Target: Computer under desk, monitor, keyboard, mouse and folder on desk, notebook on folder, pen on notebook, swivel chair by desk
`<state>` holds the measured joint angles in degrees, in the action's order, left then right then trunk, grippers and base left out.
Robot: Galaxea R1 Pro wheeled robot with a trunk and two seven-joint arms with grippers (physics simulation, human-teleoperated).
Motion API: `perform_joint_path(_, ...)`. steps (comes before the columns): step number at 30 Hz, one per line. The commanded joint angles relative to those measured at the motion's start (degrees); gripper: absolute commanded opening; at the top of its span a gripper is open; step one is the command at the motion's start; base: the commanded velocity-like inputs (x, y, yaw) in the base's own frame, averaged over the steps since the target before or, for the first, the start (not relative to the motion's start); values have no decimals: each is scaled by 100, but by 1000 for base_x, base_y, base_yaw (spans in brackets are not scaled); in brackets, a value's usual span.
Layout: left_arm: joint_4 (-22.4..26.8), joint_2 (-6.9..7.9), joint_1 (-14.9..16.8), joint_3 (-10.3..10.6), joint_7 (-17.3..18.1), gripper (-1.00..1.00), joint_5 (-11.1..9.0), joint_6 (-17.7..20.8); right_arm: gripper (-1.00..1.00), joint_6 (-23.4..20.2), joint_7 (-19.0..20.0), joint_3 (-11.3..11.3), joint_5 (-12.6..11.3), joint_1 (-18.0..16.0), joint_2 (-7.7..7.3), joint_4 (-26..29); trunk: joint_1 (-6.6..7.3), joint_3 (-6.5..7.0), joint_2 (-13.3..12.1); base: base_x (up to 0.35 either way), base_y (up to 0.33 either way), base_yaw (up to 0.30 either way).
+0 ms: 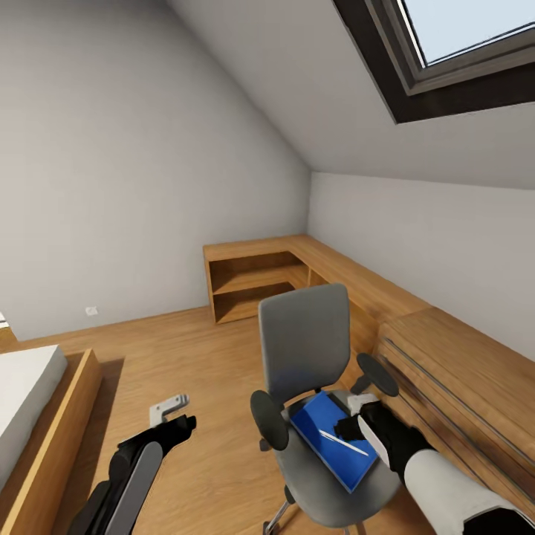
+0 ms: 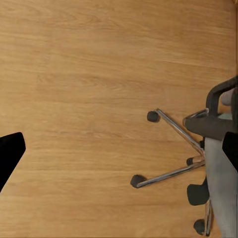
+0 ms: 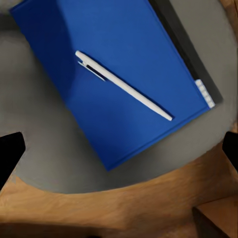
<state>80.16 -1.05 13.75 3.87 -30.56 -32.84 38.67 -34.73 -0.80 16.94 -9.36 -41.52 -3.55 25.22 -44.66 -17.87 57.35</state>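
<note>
Chair (image 1: 308,349): is being shown near the right, beside a wooden unit (image 1: 461,386), its seat facing the robot.
Blue book (image 1: 332,438): is lying flat on the seat; folder or notebook cannot be told.
Pen (image 1: 343,442): is resting loose on the blue cover, slanted.
Right gripper (image 1: 349,423): is being held above the book's right edge, fingers spread, nothing pinched.
Left gripper (image 1: 174,420): is being held over bare floor (image 1: 186,357), left of the chair; its opening cannot be told.
Risk: the pen is judged likely to roll off if the book is being tilted during lifting; the castors may let the chair drift under a push.
Right wrist view: a dark slab (image 3: 186,54) under the book is being revealed.
Left wrist view: the chrome base (image 2: 171,153) is being shown.
</note>
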Motion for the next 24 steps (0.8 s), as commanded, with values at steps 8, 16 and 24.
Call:
perform_joint_path(8,89,-1,5,-16,-124,100,-30,45,100,-491,5,-67,-202,-6,-55,468,-67,-93,125,0,0,87)
perform_joint_path(16,71,-4,5,-12,-142,100,-30,45,100,-412,84,-47,-179,-6,-367,473,-242,-241,446,0,0,13)
perform_joint_path(24,70,-3,5,-11,-143,100,-30,41,100,-284,129,-35,-179,-6,-405,467,-418,-385,767,0,0,1)
